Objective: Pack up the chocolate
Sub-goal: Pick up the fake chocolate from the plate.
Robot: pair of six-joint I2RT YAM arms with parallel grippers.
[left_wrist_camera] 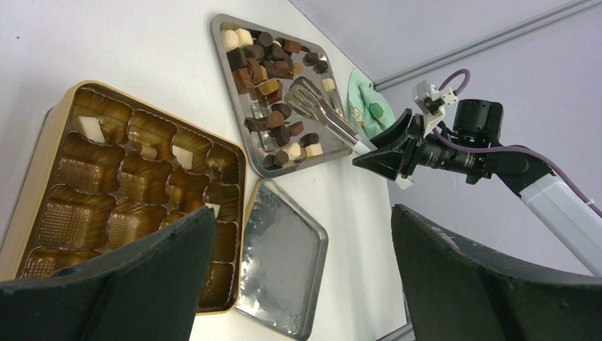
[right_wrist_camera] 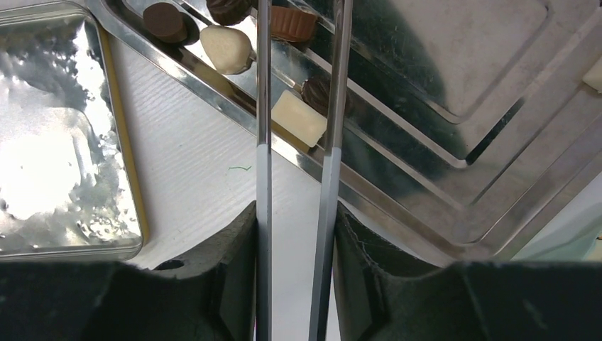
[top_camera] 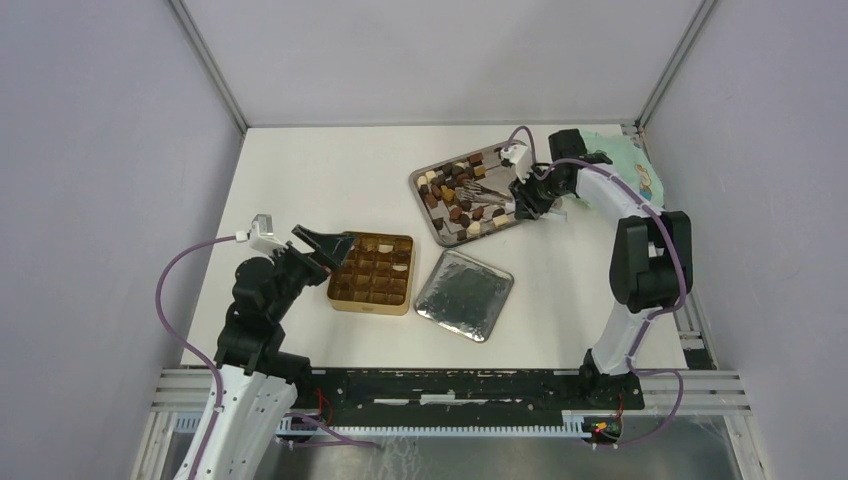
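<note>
Many small dark, light brown and cream chocolates (top_camera: 452, 192) lie in a steel tray (top_camera: 416, 186) at the back right; they also show in the left wrist view (left_wrist_camera: 266, 60). My right gripper (top_camera: 523, 197) is shut on the long silver tongs (top_camera: 490, 196), whose arms (right_wrist_camera: 263, 106) reach over the tray edge near a cream piece (right_wrist_camera: 299, 118). The gold gridded tin (top_camera: 372, 272) holds a few cream pieces (left_wrist_camera: 88, 128). My left gripper (top_camera: 335, 245) hovers open and empty at the tin's left edge; it also shows in the left wrist view (left_wrist_camera: 302, 220).
The tin's silver lid (top_camera: 464, 294) lies flat just right of the tin, also seen in the left wrist view (left_wrist_camera: 284, 263) and the right wrist view (right_wrist_camera: 50, 128). A green cloth (top_camera: 632, 165) lies at the back right corner behind the right arm.
</note>
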